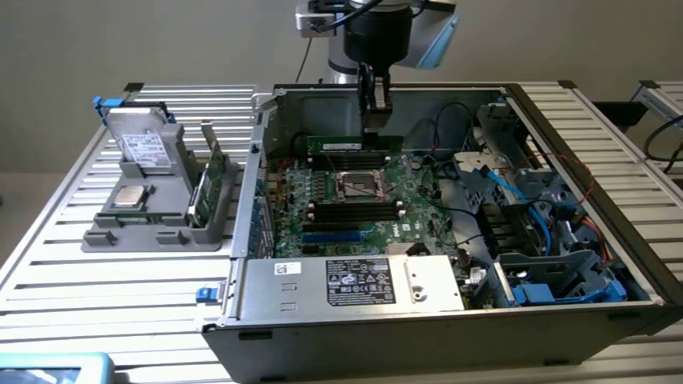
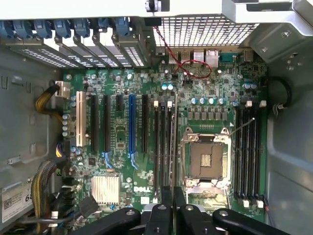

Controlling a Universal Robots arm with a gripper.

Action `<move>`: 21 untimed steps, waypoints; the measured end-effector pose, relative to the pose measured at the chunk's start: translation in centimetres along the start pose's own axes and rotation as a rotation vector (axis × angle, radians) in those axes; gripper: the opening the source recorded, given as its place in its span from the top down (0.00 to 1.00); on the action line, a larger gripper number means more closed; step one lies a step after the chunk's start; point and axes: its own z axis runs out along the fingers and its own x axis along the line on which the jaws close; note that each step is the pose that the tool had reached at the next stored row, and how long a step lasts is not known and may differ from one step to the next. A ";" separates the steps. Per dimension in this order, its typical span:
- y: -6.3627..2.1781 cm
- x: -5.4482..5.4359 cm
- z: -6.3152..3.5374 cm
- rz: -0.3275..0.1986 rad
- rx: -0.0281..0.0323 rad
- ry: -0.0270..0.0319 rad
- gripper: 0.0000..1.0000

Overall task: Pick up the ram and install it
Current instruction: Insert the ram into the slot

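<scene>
Room above the motherboard (image 1: 309, 188) stands open to the hand (image 1: 372, 132); cables (image 1: 507, 188) crowd beside it.

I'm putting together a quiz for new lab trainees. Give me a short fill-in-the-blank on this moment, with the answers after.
1. The gripper is shut on the slim green ___.
2. It hangs above the motherboard inside the open computer ___.
3. In the wrist view, one long expansion slot standing between black ones is coloured ___.
Missing words: ram; case; blue.
</scene>
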 end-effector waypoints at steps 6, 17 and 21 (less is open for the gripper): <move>-0.01 -0.1 1.09 0.000 0.0001 0.0042 0.87; -0.38 -0.2 2.98 -0.002 0.0003 0.0170 0.87; -0.44 -0.3 3.72 -0.007 0.0007 0.0172 0.87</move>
